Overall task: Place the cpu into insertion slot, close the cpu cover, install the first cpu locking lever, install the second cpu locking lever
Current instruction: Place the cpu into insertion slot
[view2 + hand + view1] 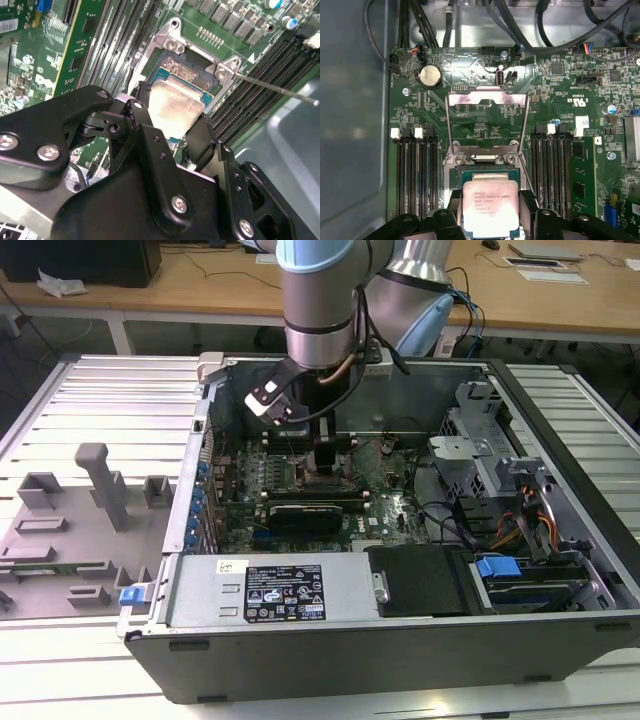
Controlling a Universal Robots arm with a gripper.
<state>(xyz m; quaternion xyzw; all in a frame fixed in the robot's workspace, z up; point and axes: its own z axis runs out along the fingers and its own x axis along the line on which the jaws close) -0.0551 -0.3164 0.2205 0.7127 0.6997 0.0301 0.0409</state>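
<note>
Cpu poised at slot
Jaws clench the cpu (491, 207) over the slot (182, 67), seemingly unseated; cover (487, 97) lifted for access.

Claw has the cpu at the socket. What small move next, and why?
Probably ease the cpu straight down: the claw grips it just over the open insertion slot, and the cpu cover stands raised, clear of it.

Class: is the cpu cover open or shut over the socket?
Open: in the first wrist view the cpu cover lies folded back, clear of the insertion slot.
</note>
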